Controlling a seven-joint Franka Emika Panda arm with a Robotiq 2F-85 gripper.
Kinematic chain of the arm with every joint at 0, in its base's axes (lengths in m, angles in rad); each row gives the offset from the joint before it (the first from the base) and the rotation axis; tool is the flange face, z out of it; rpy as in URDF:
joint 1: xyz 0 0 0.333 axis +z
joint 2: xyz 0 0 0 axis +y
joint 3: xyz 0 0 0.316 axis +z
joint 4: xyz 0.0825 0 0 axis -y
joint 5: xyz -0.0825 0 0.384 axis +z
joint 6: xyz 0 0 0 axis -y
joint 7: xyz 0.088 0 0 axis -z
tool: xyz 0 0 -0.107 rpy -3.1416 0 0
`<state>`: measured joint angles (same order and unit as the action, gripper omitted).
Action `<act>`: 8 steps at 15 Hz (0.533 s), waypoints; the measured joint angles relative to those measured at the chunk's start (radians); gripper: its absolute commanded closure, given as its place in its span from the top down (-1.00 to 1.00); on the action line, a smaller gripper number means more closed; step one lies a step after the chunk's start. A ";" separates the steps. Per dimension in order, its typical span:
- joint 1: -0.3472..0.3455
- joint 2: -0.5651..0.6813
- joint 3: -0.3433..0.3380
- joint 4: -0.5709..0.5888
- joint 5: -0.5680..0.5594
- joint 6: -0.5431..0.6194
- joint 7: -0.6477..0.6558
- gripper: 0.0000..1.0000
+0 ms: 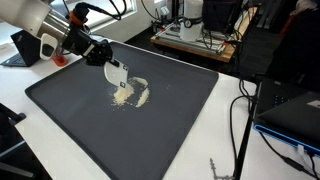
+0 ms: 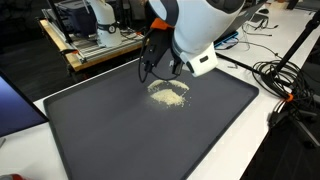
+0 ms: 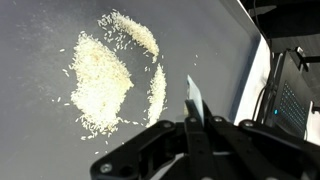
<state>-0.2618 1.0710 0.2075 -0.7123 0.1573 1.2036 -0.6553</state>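
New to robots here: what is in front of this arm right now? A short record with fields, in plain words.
surface: dark mat lying on a white table
loose stuff: pale grains, one heap with curved streaks beside it
gripper: gripper shut on a thin white card
card position: points down at the mat, right beside the grains; whether it touches the mat cannot be told
nearby: black cables on the table past the mat's edge

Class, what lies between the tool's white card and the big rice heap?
In the wrist view, a thin curved streak of rice on the dark mat.
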 measured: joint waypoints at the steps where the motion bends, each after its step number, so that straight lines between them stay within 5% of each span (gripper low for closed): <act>1: -0.001 -0.004 -0.002 0.000 0.000 0.015 0.005 -0.98; 8: 0.001 -0.170 -0.030 -0.138 -0.029 0.240 0.024 -0.98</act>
<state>-0.2605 0.9012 0.1776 -0.8506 0.1279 1.4439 -0.6310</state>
